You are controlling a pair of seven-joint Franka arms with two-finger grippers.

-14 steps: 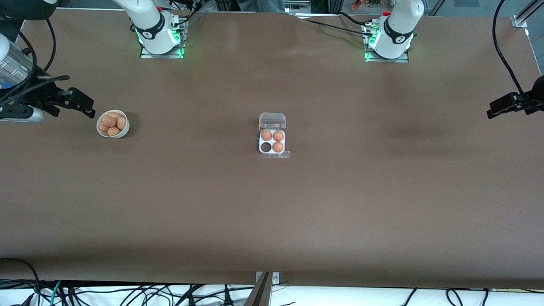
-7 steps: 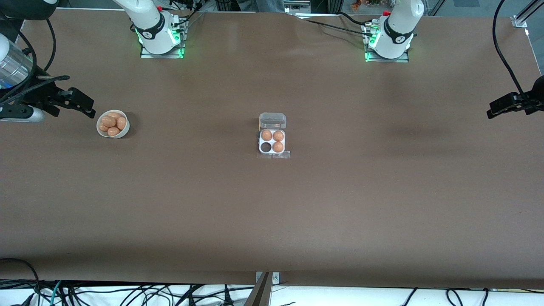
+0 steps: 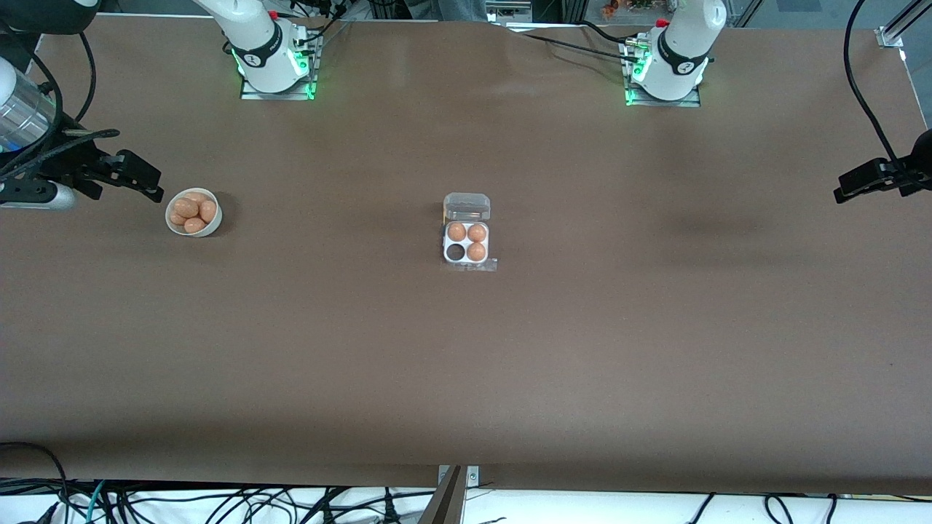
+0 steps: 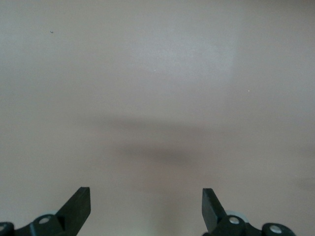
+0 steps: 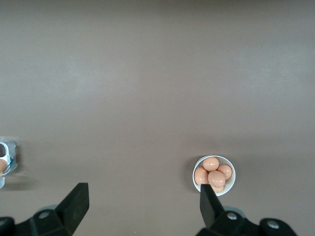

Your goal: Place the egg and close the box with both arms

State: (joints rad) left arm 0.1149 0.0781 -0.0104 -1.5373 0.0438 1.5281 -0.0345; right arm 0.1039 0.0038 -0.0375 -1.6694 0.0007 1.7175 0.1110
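The box [image 3: 467, 244] sits mid-table with its clear lid [image 3: 467, 207] hinged open. Three brown eggs fill its cups and one cup [image 3: 456, 252] is empty. A round white bowl [image 3: 193, 212] holds several brown eggs [image 3: 191, 211] toward the right arm's end; it also shows in the right wrist view [image 5: 214, 175]. My right gripper [image 3: 145, 182] is open and empty, up in the air beside the bowl; its fingers [image 5: 76, 201] stand wide apart. My left gripper [image 3: 848, 185] is open and empty over bare table at the left arm's end, fingers [image 4: 78, 204] wide apart.
The brown table [image 3: 466, 349] stretches wide around the box. The two arm bases [image 3: 273, 62] [image 3: 666, 65] stand along the edge farthest from the front camera. Cables [image 3: 218, 502] hang along the nearest edge. An edge of the box shows in the right wrist view [image 5: 6, 160].
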